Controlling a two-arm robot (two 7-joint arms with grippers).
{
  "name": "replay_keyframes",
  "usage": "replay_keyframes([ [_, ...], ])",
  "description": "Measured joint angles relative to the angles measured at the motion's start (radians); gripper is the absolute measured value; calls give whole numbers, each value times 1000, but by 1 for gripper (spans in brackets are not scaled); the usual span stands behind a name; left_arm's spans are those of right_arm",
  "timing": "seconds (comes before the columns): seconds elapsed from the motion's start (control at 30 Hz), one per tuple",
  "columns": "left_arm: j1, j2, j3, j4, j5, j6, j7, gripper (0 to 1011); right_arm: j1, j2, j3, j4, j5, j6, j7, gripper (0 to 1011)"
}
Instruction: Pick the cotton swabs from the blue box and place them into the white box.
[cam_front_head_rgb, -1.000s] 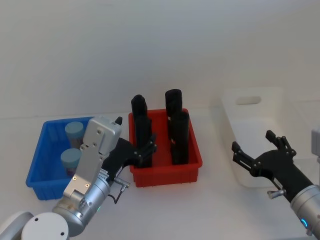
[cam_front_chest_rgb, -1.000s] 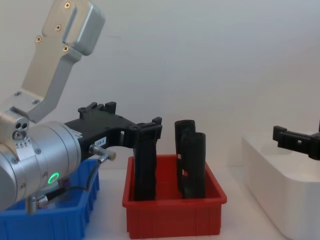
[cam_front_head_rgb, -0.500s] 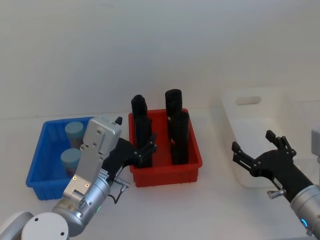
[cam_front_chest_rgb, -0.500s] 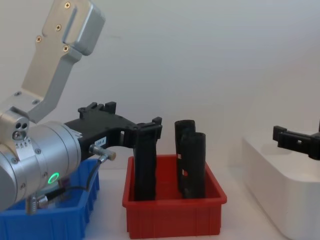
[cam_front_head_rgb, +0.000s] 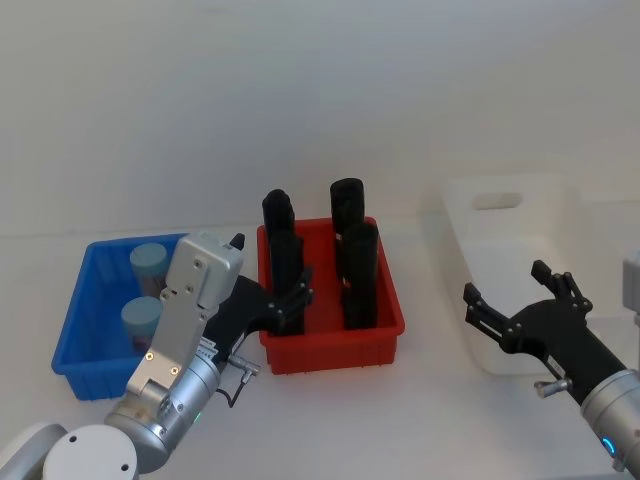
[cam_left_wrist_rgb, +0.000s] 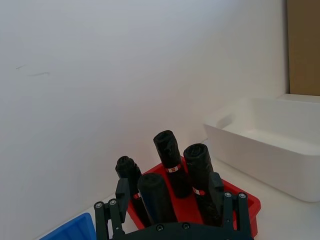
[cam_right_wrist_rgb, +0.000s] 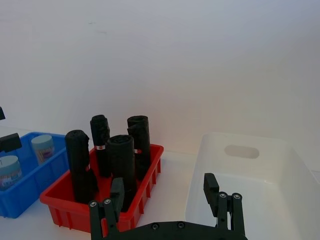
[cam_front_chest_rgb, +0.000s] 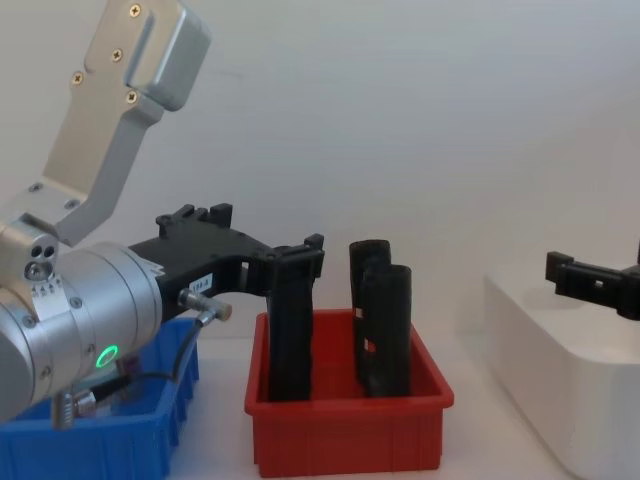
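Two cotton swabs tubs (cam_front_head_rgb: 150, 262) (cam_front_head_rgb: 141, 318) with pale grey-blue lids stand in the blue box (cam_front_head_rgb: 72, 318) at the left; the right wrist view also shows the tubs (cam_right_wrist_rgb: 42, 146) (cam_right_wrist_rgb: 9, 169). The white box (cam_front_head_rgb: 510, 262) sits at the right with nothing visible inside. My left gripper (cam_front_head_rgb: 297, 298) hovers open between the blue box and the red bin, its fingers (cam_left_wrist_rgb: 121, 194) spread with nothing between them. My right gripper (cam_front_head_rgb: 505, 284) hangs open just in front of the white box's near left corner, holding nothing.
A red bin (cam_front_head_rgb: 330, 352) in the middle holds several tall black upright rolls (cam_front_head_rgb: 348, 200), close to my left fingertips. A plain white wall stands behind the bins. Bare tabletop lies in front of the bins.
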Motion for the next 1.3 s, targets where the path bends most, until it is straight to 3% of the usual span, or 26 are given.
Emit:
replay_keyframes([
  [1.3,0,0,0,0,0,0,0,1004,0,0,0,0,0,0,0,1002],
])
